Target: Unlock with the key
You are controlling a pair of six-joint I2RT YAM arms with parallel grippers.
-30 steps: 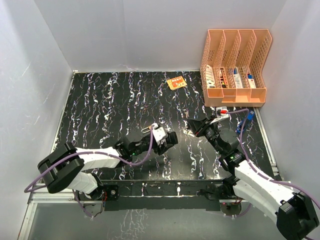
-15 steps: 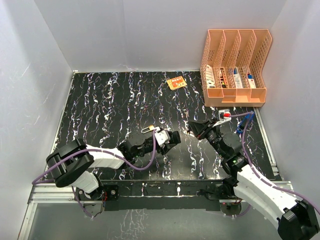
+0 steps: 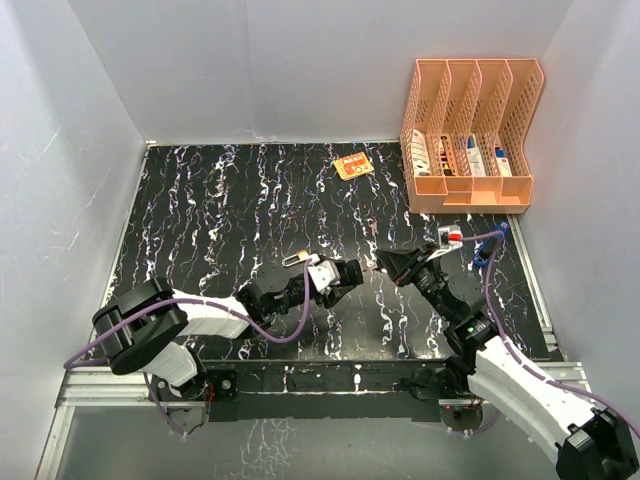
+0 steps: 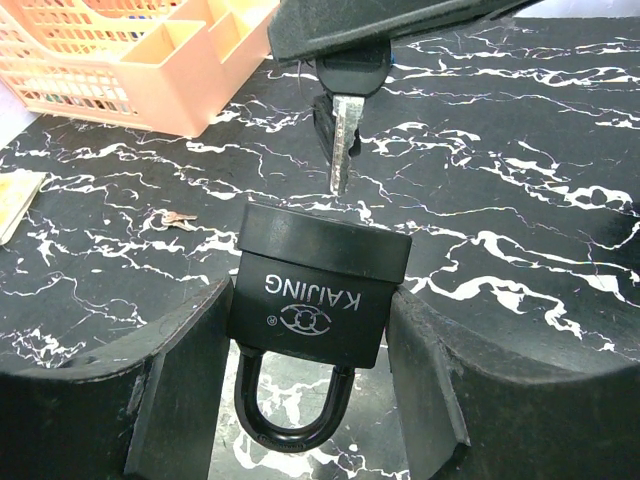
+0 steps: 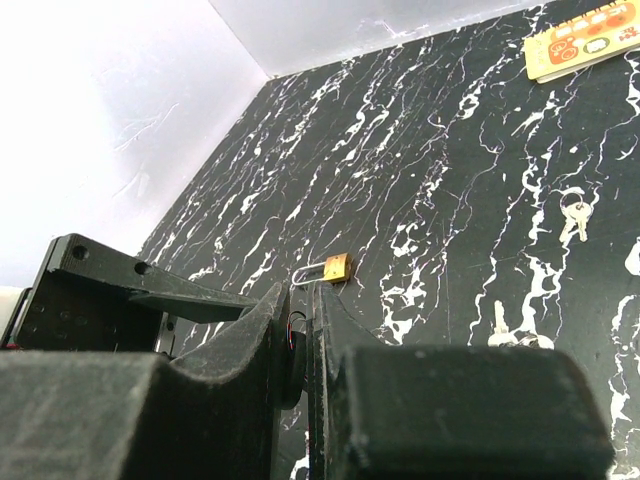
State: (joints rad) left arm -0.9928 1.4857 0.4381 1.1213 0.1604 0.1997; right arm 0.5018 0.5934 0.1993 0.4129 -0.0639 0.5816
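Observation:
My left gripper [image 3: 346, 272] is shut on a black padlock [image 4: 320, 295] marked KAIJING, gripped by the sides of its body, with the shackle toward the wrist [image 4: 312, 330]. My right gripper [image 3: 386, 264] is shut on a key [image 4: 343, 140] with a black head. In the left wrist view the silver blade points at the padlock's keyhole face, its tip just short of it. In the right wrist view the key's head [image 5: 293, 360] sits between the closed fingers [image 5: 345, 330]; the blade is hidden there.
A small brass padlock [image 3: 298, 259] lies on the black marbled table behind the left gripper; it also shows in the right wrist view [image 5: 336, 267]. Loose keys [image 5: 575, 215] lie nearby. An orange file organizer [image 3: 470, 135] stands at the back right, an orange card [image 3: 353, 165] left of it.
My left gripper has moved right with the padlock and my right gripper has shifted toward it. The gap between key and padlock has narrowed.

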